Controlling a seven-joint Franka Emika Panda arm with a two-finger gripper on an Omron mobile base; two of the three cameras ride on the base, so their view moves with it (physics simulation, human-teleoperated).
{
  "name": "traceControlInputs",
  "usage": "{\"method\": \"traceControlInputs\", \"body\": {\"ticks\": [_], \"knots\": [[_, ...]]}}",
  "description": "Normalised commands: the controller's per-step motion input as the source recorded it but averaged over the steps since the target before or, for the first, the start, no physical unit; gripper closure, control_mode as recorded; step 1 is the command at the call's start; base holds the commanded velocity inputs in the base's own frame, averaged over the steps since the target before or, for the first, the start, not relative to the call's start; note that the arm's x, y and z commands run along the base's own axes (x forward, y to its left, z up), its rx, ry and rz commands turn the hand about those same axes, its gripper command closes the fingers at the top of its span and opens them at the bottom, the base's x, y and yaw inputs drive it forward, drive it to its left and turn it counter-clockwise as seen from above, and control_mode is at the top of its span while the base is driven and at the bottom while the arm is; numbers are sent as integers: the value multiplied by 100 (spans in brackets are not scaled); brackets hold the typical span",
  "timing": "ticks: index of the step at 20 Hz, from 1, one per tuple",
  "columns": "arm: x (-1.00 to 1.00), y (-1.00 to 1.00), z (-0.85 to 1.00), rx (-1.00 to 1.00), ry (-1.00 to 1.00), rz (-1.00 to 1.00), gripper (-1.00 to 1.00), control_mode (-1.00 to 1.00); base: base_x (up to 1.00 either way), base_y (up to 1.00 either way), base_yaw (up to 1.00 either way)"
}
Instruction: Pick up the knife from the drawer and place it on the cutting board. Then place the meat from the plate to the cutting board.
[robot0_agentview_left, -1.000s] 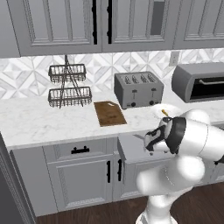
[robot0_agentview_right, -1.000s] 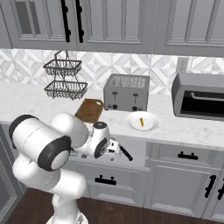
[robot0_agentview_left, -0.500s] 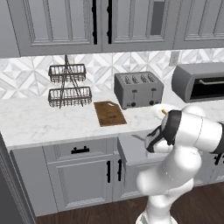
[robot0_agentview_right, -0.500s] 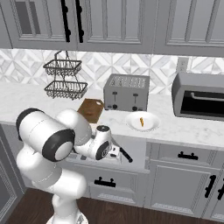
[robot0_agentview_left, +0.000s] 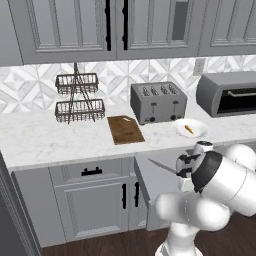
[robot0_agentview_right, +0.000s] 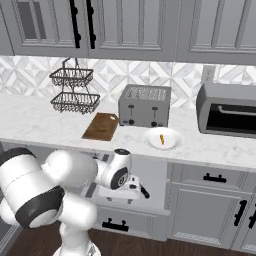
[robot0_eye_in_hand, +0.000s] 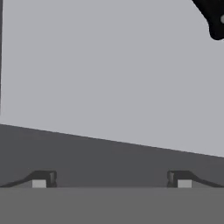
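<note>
Hand view: gripper (robot0_eye_in_hand: 111, 179) wide open, empty, low over drawer (robot0_eye_in_hand: 109, 65) floor; knife (robot0_eye_in_hand: 214, 17) handle lies toward far right corner, long axis slanting away.

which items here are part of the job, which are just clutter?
Job: knife, drawer, board, meat, plate.
Clutter: toaster, wire rack, toaster oven.
</note>
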Motion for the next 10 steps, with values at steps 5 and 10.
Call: {"method": "traceControlInputs", "body": {"ticks": [5,10], "knots": [[-80,0,14,0,18,11,-100,-100,0,0,0],[-2,-6,13,1,9,16,-100,-100,0,0,0]]}}
